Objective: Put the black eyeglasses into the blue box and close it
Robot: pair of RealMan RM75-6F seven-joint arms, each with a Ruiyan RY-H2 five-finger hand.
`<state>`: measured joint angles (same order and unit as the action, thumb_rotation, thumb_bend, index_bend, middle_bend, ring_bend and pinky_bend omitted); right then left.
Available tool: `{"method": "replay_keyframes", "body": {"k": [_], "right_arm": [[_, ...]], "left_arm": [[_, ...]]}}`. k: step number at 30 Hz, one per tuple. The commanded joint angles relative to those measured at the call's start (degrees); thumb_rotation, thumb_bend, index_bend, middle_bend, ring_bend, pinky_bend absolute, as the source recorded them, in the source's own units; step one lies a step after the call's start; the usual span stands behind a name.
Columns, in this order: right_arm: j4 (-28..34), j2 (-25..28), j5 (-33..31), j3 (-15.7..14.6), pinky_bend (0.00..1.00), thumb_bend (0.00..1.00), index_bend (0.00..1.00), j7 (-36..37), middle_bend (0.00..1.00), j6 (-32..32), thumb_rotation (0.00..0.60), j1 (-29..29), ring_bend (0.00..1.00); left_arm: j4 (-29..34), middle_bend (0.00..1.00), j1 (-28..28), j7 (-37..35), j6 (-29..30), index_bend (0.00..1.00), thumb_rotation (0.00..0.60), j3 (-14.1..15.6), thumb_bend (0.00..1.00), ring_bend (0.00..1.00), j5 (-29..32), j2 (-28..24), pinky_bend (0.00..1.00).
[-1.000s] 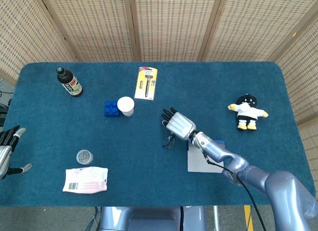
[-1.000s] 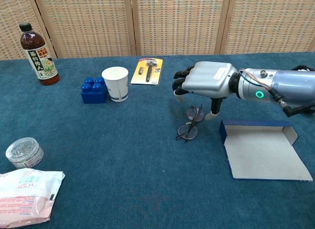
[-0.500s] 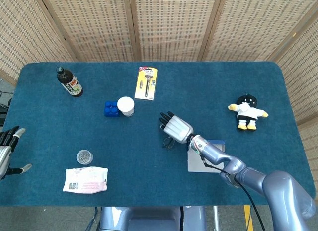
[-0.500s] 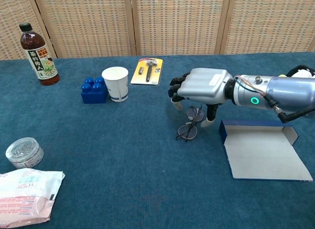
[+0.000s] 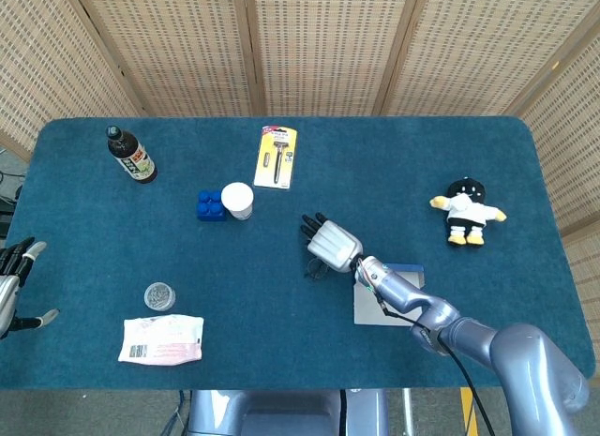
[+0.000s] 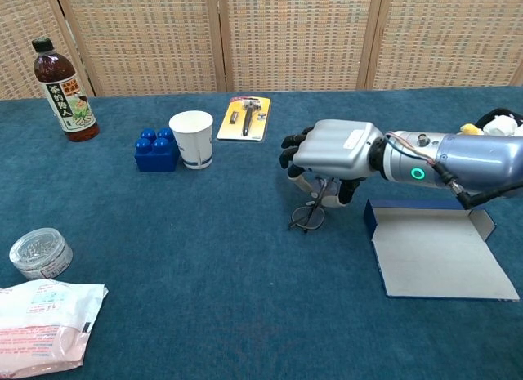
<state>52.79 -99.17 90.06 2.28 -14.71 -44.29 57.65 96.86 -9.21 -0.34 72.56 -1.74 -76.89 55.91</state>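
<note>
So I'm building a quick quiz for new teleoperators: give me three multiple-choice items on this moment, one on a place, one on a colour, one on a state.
1. Where does the paper cup stand?
A. beside the blue block
B. on the blue box
C. next to the plush toy

2. What colour is the bottle cap?
A. white
B. black
C. red

3. How is the box?
A. shut
B. open and flat, nothing inside
C. holding the eyeglasses

Answers: 1 A, cup and block sit side by side. 2 B, the cap looks black. 3 B, its pale inside is bare; the eyeglasses lie on the cloth under the right hand.
</note>
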Motion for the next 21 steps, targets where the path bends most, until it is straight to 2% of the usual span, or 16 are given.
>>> {"method": "replay_keyframes", "body": {"k": [1,8,15,21], "right_arm": [[-0.2,-0.2,-0.1,-0.1,0.18,0.42,0.47,0.0,0.19,0.1,0.6,0.0,0.08],[-0.8,-0.9,-0.3,-0.4,0.18,0.47,0.48,0.5,0.2,0.1,0.6,-0.2,0.08],[-1.5,-1.5,0.1,-0.4,0.18,0.47,0.59,1.8,0.22,-1.1,0.6,-0.3,0.08],[-2.0,-1.5,0.3,-0.2,0.18,0.47,0.61,3.6,0.23,-2.7,0.6,-0.6,0.08]], "left_arm": [[0.0,0.0,0.0,-0.1,0.0,0.0,0.6,0.0,0.0,0.0,0.0,0.0,0.0],[-0.1,0.0,-0.1,-0.2,-0.4,0.0,0.6,0.1,0.0,0.0,0.0,0.0,0.0],[-0.1,0.0,-0.2,-0.2,-0.6,0.0,0.6,0.1,0.0,0.0,0.1,0.0,0.0],[0.0,0.0,-0.2,-0.2,-0.6,0.0,0.6,0.1,0.0,0.0,0.1,0.0,0.0]]}}
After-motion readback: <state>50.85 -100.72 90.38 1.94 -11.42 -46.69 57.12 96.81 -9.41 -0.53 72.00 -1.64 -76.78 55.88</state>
